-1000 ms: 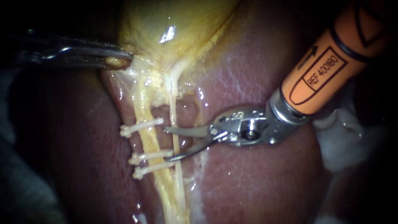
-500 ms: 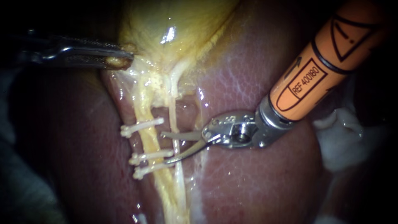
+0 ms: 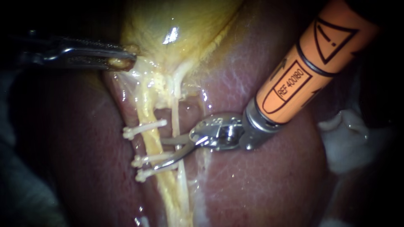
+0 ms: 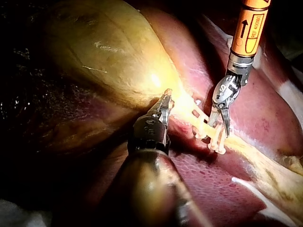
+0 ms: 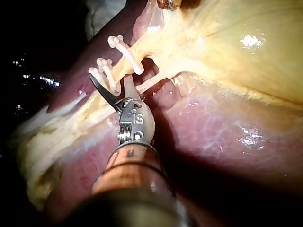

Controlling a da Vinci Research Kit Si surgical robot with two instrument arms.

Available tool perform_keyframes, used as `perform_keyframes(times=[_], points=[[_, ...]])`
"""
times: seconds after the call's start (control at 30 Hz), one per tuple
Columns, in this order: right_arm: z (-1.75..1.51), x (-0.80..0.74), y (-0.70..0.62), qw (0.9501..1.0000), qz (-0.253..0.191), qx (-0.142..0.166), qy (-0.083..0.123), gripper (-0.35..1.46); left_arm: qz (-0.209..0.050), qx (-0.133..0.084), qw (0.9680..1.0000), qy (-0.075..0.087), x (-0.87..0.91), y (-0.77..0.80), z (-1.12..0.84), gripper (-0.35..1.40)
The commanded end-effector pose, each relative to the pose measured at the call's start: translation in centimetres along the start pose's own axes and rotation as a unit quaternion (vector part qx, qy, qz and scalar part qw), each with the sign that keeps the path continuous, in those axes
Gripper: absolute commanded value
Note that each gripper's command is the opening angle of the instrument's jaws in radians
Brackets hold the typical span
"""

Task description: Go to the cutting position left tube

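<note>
While the left instrument [image 3: 128, 60], a grey metal shaft with slim jaws entering from the far left, is clenched on a yellow fold of tissue at the neck of the glossy yellow gallbladder [image 3: 168, 25], the right instrument [image 3: 158, 154], an orange-sleeved shaft with a steel wrist and two thin curved blades, comes in from the upper right with its blades spread apart, gripping nothing. Left tube [image 3: 150, 143], a thick yellow strand running from the gallbladder neck toward the near edge, sits over the dark red liver [image 3: 252, 180] and carries three white plastic clips [image 3: 143, 128]: one farther up, two close together nearer. Upper blade points into the stretch between the single clip and the pair; lower blade lies against the pair, its tip over the left tube. Right tube [image 3: 174, 113], a thin pale strand just right of the left tube, crosses the gap between the blades. Whether the left tube is fully inside the blades cannot be told. White gauze-like wad [image 3: 349, 143] lies well right, at the liver's edge.
</note>
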Motion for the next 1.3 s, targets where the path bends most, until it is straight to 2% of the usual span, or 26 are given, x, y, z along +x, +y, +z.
perform_keyframes(times=[0.03, 0.33, 0.57, 0.73, 1.03, 1.3], points=[[0.04, 0.02, 0.0, 1.0, -0.001, 0.003, 0.002, 1.43, 0.0, 0.0, 1.0, 0.0, 0.0, 0.0, 0.0, -0.35], [0.37, 0.23, 0.07, 0.9995, 0.0, 0.006, 0.03, 1.43, 0.0, 0.001, 1.0, 0.0, 0.01, 0.01, 0.02, -0.35], [0.43, 0.29, 0.09, 0.9991, 0.001, 0.002, 0.043, 1.43, 0.0, 0.001, 1.0, 0.0, 0.01, 0.01, 0.02, -0.35], [0.42, 0.41, -0.02, 0.9985, 0.005, 0.009, 0.054, 1.43, 0.0, 0.001, 1.0, 0.0, 0.01, 0.01, 0.02, -0.35], [0.41, 0.7, -0.33, 0.9968, 0.01, 0.024, 0.075, 1.43, 0.0, 0.001, 1.0, 0.0, 0.01, 0.01, 0.02, -0.35], [0.41, 0.72, -0.34, 0.9967, 0.01, 0.025, 0.077, 1.43, 0.0, 0.001, 1.0, 0.0, 0.01, 0.01, 0.02, -0.35]])
